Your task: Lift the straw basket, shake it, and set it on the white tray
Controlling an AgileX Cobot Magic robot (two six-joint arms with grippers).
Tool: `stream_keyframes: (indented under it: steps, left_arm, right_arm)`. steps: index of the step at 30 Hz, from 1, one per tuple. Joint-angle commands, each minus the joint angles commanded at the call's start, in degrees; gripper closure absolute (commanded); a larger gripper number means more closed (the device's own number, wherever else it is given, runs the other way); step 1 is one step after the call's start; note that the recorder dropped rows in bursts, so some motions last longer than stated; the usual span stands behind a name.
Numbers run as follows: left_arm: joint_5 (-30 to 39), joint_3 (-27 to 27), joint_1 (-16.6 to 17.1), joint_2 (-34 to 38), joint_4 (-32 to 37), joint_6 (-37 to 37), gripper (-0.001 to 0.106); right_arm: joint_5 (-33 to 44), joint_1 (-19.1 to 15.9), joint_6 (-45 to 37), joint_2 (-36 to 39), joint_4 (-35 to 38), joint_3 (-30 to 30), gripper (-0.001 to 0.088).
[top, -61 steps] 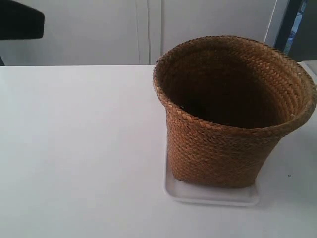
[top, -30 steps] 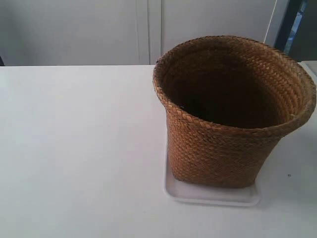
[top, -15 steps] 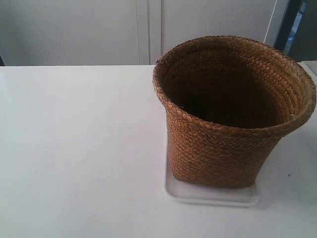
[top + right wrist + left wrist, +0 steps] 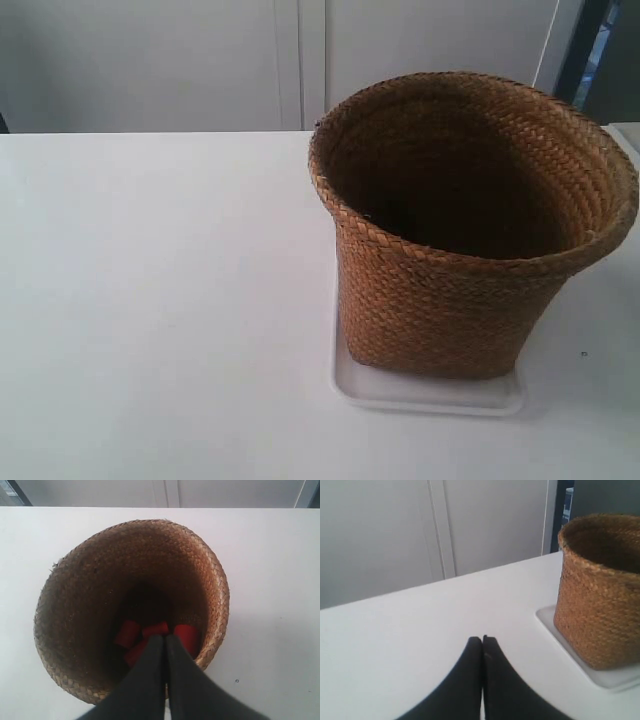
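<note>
Right claw (image 4: 164, 638), closed, hangs above the straw basket (image 4: 95, 580).

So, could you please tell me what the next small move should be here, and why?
Probably draw the right gripper straight up and away. The straw basket already stands upright on the white tray. The right gripper's jaws and the left gripper's are shut, holding nothing, so no grasp seems left. The right one hangs over the basket's mouth, so a straight rise avoids the rim.
</note>
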Motion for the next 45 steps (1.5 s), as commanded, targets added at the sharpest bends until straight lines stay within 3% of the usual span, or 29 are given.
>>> stream_keyframes:
  steps: [6, 8, 14, 21, 24, 32, 41, 45]
  left_arm:
    - [-0.5, 7.3, 0.1, -0.2, 24.7, -34.1, 0.105]
    - [-0.5, 9.0, 0.1, -0.2, 28.4, -38.8, 0.105]
    - [-2.1, 11.6, 0.1, -0.2, 29.7, -35.9, 0.105]
    - [-19.6, 17.1, 0.1, -1.5, 29.8, -27.7, 0.105]
    - [-22.6, 20.5, 0.1, -4.3, 29.5, -27.7, 0.105]
    - [-21.2, 28.0, 0.1, -7.6, 25.7, -27.8, 0.105]
    - [-14.4, 28.2, 0.1, -7.6, 25.7, -24.7, 0.105]
    - [-14.4, 28.2, 0.1, -7.6, 25.7, -24.8, 0.105]
  right_arm:
    - [0.0, 0.0, 0.0, 0.0, 0.0, 0.0, 0.0864]
    - [0.0, 0.0, 0.0, 0.0, 0.0, 0.0, 0.0864]
    - [0.0, 0.0, 0.0, 0.0, 0.0, 0.0, 0.0864]
    - [0.0, 0.0, 0.0, 0.0, 0.0, 0.0, 0.0864]
    - [0.0, 0.0, 0.0, 0.0, 0.0, 0.0, 0.0864]
    - [0.0, 0.0, 0.0, 0.0, 0.0, 0.0, 0.0864]
    - [0.0, 0.0, 0.0, 0.0, 0.0, 0.0, 0.0864]
    - [0.0, 0.0, 0.0, 0.0, 0.0, 0.0, 0.0864]
